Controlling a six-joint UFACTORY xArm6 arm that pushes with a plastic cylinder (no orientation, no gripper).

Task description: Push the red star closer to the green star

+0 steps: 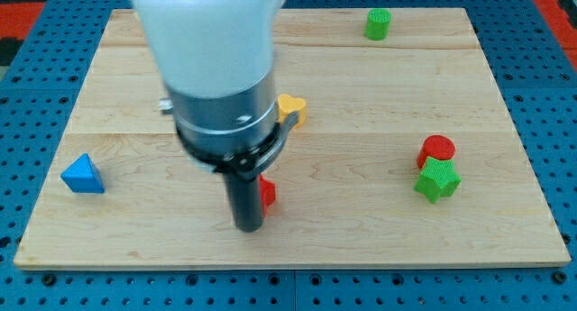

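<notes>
The dark rod's lower end, my tip, is seen low and left of centre in the frame, touching or just beside the left side of a small red block, mostly hidden behind the rod; its shape cannot be made out, but it is judged to be the red star. No jaws exist on this rig, so nothing is held or clamped; contact is push-only. The green star-shaped block sits at the right of the frame, well apart from the red block, with a red cylinder touching or just above it. A yellow block, partly hidden by the arm's white-and-grey body, lies above the tip near centre; a blue triangular block is at far left; a green cylinder is at upper right. All of it rests on a pale wooden board over a blue perforated table. Risks, as judged: with contact off the red block's centre line it could spin or slip past the tip toward the bottom edge of the board; a push carried too far could knock the green star or red cylinder away, widening the gap again. The target is heavily occluded, so alignment cannot be confirmed. No brands, labels or writing can be read.
</notes>
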